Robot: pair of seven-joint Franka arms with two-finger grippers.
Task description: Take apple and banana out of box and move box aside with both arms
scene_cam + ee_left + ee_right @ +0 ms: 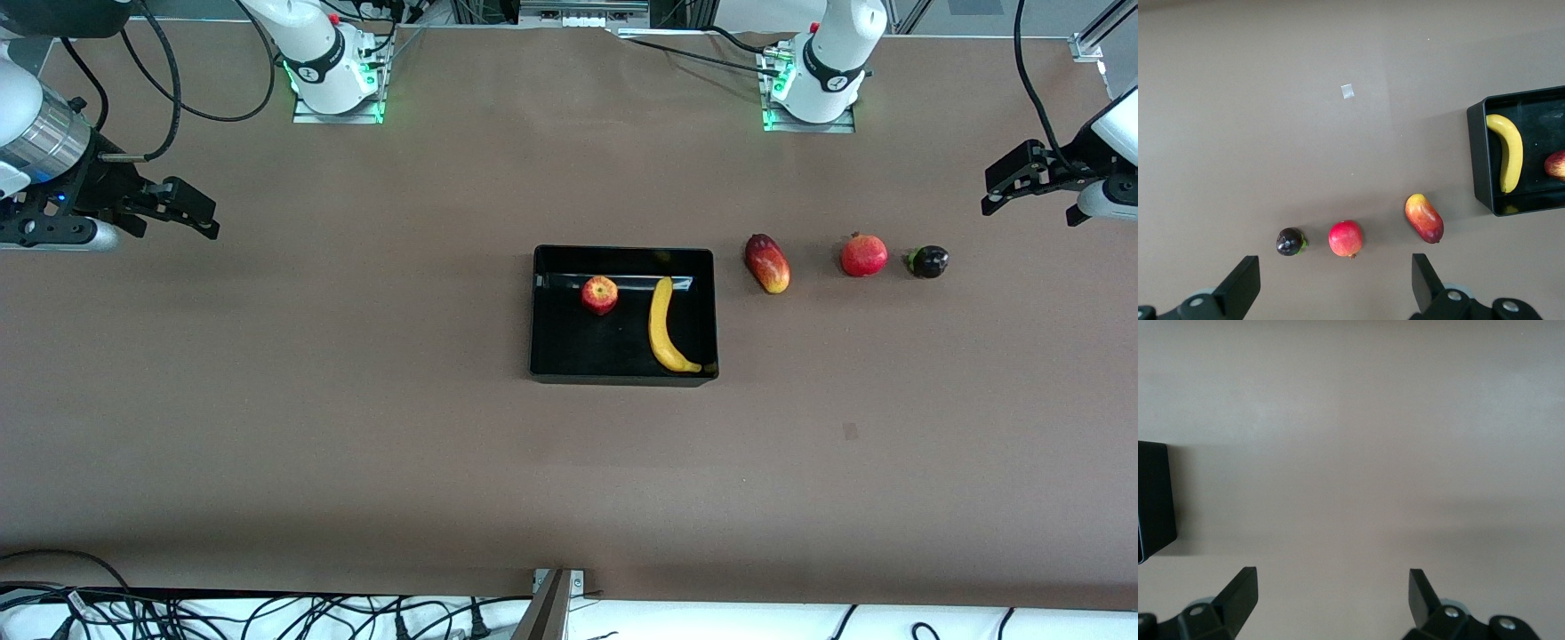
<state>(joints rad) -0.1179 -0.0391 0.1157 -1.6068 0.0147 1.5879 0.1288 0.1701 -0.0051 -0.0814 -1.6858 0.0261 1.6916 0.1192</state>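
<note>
From my station I saw the black rectangular shallow plastic box sitting mid-table, with the small round red-and-yellow apple and the long curved yellow banana both lying inside it. The apple sat toward the right arm's end of the box; the banana lay along the wall toward the left arm's end, its long axis running nearer-to-farther from the front camera, dark tip farthest.

The left gripper hung over bare table at its own end, fingers spread and holding nothing. The right gripper hung likewise at its end, released and empty.

I judged the banana the left arm's pick, since it lay on that side, though the elongated red-yellow mango, plain red pomegranate and a dark round fruit stood in a row between that gripper and the box. The apple fell to the right arm.
</note>
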